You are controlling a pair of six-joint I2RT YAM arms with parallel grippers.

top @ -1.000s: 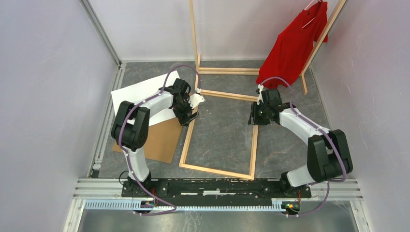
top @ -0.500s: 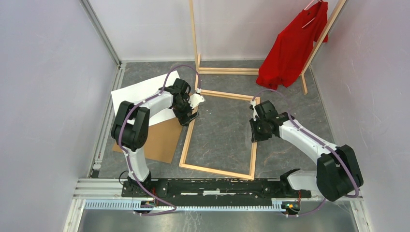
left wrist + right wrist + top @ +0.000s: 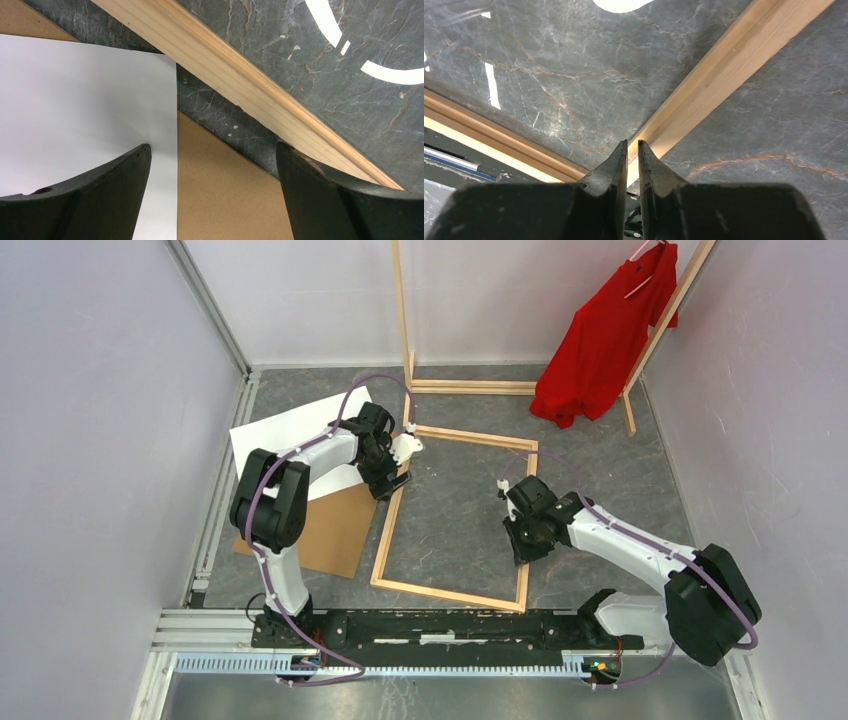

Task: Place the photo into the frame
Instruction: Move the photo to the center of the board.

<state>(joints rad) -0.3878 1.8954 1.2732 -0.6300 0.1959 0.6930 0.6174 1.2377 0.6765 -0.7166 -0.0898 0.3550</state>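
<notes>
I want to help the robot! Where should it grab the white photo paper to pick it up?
Probably the photo edge nearest the frame, coming from above. It lies flat, white side up, partly on the brown board, and the open left gripper straddles that edge.

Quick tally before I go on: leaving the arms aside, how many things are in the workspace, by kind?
Paper sheets: 1, the photo, white side up.
Cardboard sheets: 1, the backing board.
Picture frames: 1, the frame.
Clothes racks: 1, the rack.
Garments: 1, the red shirt.
Clothes hangers: 1, in the red shirt.
Total: 6.
</notes>
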